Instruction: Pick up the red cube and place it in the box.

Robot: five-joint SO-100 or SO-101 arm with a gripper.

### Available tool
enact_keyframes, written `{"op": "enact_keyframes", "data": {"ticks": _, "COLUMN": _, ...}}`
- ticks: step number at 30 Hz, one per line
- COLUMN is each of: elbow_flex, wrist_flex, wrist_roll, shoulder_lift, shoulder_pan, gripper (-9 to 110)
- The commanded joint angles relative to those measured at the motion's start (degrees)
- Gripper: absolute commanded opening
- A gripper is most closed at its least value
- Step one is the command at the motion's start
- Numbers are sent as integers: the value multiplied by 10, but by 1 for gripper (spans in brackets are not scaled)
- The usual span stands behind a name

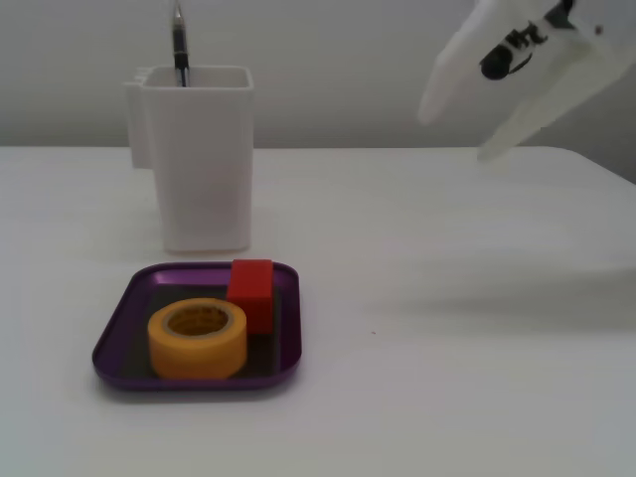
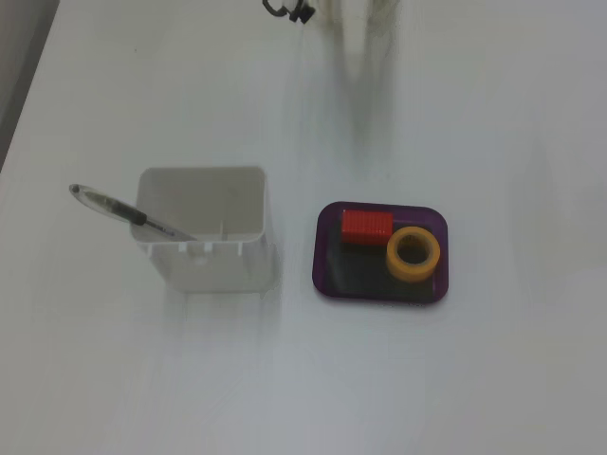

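The red cube lies inside the purple box, at the back of its dark floor, touching a yellow tape roll. In a fixed view from above the cube sits in the upper left part of the box, next to the roll. My white gripper hangs high at the upper right, far from the box, with its jaws apart and nothing between them. From above, only a blurred trace of the arm shows at the top edge.
A tall white pen holder with a pen in it stands just behind the box; from above the holder is left of the box. A black cable shows at the top edge. The table is white.
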Motion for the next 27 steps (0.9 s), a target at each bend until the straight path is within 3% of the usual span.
{"op": "enact_keyframes", "data": {"ticks": 1, "elbow_flex": 105, "wrist_flex": -57, "wrist_roll": -2, "shoulder_lift": 103, "shoulder_pan": -4, "gripper": 16}}
{"op": "enact_keyframes", "data": {"ticks": 11, "elbow_flex": 320, "wrist_flex": -58, "wrist_roll": 5, "shoulder_lift": 368, "shoulder_pan": -4, "gripper": 16}}
{"op": "enact_keyframes", "data": {"ticks": 20, "elbow_flex": 345, "wrist_flex": -28, "wrist_roll": 5, "shoulder_lift": 360, "shoulder_pan": -1, "gripper": 15}}
{"op": "enact_keyframes", "data": {"ticks": 25, "elbow_flex": 345, "wrist_flex": -15, "wrist_roll": 7, "shoulder_lift": 361, "shoulder_pan": -2, "gripper": -1}}
{"op": "enact_keyframes", "data": {"ticks": 27, "elbow_flex": 348, "wrist_flex": -15, "wrist_roll": 22, "shoulder_lift": 361, "shoulder_pan": -3, "gripper": 0}}
